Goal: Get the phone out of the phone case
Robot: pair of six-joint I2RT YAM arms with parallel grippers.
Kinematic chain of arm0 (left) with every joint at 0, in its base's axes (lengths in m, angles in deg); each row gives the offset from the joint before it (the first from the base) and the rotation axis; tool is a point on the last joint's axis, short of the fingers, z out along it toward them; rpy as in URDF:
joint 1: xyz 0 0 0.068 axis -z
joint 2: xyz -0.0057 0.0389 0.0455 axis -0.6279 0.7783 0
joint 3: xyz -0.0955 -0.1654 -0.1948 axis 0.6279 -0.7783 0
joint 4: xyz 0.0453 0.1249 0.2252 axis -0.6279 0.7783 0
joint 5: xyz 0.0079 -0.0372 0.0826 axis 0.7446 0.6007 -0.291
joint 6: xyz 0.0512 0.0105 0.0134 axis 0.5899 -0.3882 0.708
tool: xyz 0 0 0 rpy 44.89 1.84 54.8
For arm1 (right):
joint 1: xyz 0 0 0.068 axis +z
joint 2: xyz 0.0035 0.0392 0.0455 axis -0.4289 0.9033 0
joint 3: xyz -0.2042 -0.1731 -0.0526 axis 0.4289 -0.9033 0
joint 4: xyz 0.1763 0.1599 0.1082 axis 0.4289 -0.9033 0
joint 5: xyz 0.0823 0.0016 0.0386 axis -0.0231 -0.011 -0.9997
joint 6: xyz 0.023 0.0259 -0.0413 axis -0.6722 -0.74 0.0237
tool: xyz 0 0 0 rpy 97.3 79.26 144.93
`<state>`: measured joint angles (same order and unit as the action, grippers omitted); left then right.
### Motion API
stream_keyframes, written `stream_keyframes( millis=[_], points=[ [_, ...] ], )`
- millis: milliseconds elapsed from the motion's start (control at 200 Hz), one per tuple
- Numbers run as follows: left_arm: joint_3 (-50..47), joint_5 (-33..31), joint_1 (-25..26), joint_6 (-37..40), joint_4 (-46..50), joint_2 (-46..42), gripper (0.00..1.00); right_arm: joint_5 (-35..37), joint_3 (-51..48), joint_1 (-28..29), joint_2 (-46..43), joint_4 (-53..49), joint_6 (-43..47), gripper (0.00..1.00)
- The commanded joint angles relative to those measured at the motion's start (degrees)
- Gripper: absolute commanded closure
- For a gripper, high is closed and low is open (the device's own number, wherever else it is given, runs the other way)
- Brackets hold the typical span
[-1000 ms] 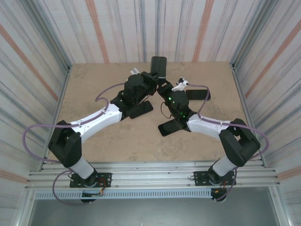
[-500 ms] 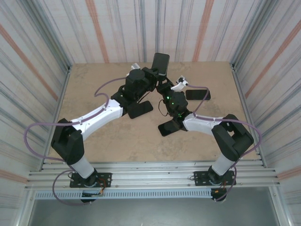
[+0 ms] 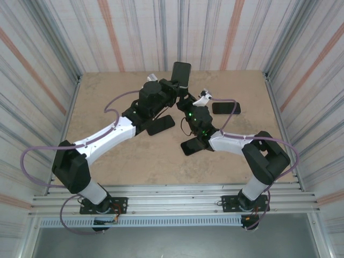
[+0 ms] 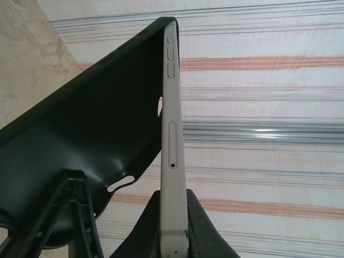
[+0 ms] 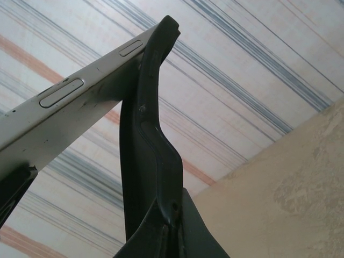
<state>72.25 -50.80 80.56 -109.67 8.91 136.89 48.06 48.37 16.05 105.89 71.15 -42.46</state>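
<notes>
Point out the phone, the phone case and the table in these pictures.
phone (image 4: 172,140), left wrist view, on its silver side edge.
phone case (image 4: 91,129), left wrist view, on its broad black face.
table (image 5: 301,183), right wrist view, on its bare beige surface.

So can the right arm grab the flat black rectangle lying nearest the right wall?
Probably not yet. Nothing blocks the flat black rectangle, but the right gripper is shut on the soft black phone case, so it's busy.
</notes>
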Motion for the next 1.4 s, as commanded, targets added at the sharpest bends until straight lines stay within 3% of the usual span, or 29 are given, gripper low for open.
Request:
stream_keyframes(
  millis=[0,336,541,717,1007,1393],
  points=[
    [1.8,1.21,-0.71,1.63,-9.94,-5.39,1.0,1.0,-1.32,-0.27,0.73,-8.58,3.23,1.0],
    [-0.87,0.87,-3.26,3.2,-7.4,-9.55,1.0,1.1,-2.78,-2.52,-0.87,-11.42,1.21,1.0],
    [-2.57,3.14,-5.08,2.66,-5.76,-10.16,1.0,-2.87,-2.22,-2.52,-0.52,-8.49,1.82,1.0],
    [-8.41,6.33,-8.77,2.33,-4.12,-13.53,1.0,-9.83,-0.95,-3.25,2.1,-7.53,-5.03,1.0],
    [-20.02,16.6,-21.06,2.87,-2.95,-18.29,1.0,-11.65,4.8,0.47,7.07,-10.79,-11.03,1.0],
    [-33.37,34.18,-40.12,5.57,-17.03,-12.93,1.0,-11.65,14.64,6.28,17.34,-14.45,-20.54,1.0]
  ],
)
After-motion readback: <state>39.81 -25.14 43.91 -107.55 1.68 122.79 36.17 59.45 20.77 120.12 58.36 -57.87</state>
